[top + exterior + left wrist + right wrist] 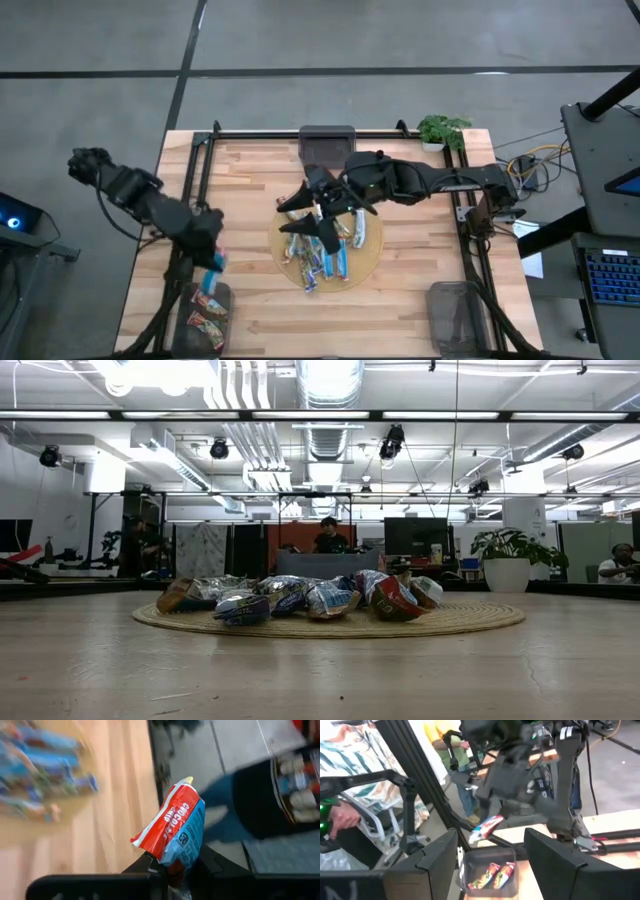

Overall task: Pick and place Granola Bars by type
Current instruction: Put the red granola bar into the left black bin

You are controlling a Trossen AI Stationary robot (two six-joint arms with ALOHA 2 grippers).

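My left claw [212,262] pinches a red-and-blue foil granola bar [176,822] by one end above the translucent grey bin [207,316]; released early, it could miss. My right claw [318,222] hangs spread and empty over the round woven mat [372,250] holding the other foil-wrapped bars [300,598].

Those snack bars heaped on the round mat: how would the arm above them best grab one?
Probably from straight above, though the open right gripper points nearly sideways now. The granola bars lie flat and overlapping on the woven mat, so pinch a top bar across its narrow width near its middle, fingers on its long edges.
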